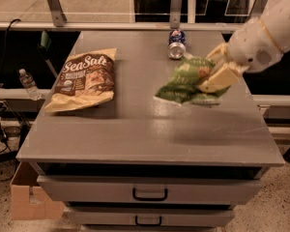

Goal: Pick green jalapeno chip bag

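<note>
Right, your pincer (211, 67) sits over the desk's (135, 129) right side, fingers closed on the green jalapeno chip bag (181, 81). You can see the bag hanging clear of the surface. Sea Salt bag (84, 79) lies left, can (176, 43) behind.

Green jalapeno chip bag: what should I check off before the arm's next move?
1. Gripper at the right end of the green jalapeno chip bag, fingers closed on it: ok.
2. Bag raised off the table, shadow beneath it: ok.
3. Correct item held; the sea salt bag lies untouched at the left: ok.
4. Clearance from the can behind the bag: cannot tell.
5. Grip firm enough to carry: cannot tell.
</note>
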Action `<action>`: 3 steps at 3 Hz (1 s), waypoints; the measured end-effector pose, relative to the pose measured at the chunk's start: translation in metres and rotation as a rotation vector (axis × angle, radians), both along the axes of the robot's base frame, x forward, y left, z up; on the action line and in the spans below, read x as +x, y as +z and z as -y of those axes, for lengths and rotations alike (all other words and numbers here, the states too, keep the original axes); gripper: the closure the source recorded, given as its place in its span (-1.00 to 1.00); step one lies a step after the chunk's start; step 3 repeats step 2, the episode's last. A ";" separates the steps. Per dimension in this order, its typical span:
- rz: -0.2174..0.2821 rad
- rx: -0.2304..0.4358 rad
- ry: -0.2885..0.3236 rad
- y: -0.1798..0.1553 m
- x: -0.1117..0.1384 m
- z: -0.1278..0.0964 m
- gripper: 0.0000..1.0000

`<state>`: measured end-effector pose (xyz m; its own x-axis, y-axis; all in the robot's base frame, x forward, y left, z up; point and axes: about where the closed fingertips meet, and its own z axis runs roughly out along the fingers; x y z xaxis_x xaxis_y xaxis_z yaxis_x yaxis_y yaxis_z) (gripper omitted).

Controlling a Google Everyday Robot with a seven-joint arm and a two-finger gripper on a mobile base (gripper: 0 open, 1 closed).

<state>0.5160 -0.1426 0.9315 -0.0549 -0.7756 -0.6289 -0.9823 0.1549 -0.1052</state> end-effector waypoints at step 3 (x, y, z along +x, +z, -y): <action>0.050 0.258 0.101 0.085 0.005 -0.045 1.00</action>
